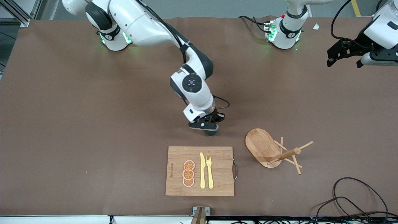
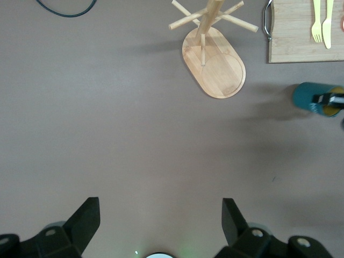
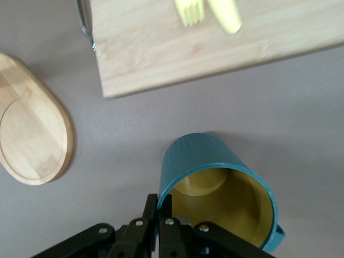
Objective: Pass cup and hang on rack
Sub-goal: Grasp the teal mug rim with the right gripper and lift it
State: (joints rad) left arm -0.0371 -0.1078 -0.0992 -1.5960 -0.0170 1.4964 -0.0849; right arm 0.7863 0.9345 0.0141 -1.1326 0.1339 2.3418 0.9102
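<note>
The teal-green cup [image 1: 212, 132] with a yellow inside sits low at the table's middle, just farther from the front camera than the cutting board. My right gripper [image 1: 209, 127] is shut on its rim, one finger inside and one outside, as the right wrist view shows [image 3: 158, 200] on the cup [image 3: 215, 172]. I cannot tell whether the cup rests on the table. The bamboo rack [image 1: 262, 146] stands upright beside the board, toward the left arm's end; its pegs are bare. My left gripper [image 1: 343, 61] waits open and empty [image 2: 161, 207] above that end, looking at the rack [image 2: 215, 64] and the cup [image 2: 312, 98].
A bamboo cutting board [image 1: 220, 169] with a metal handle holds three orange slices [image 1: 188, 173], a yellow knife [image 1: 202, 170] and a yellow fork [image 1: 210, 171]. Black cables [image 1: 354, 199] lie at the table's near corner on the left arm's end.
</note>
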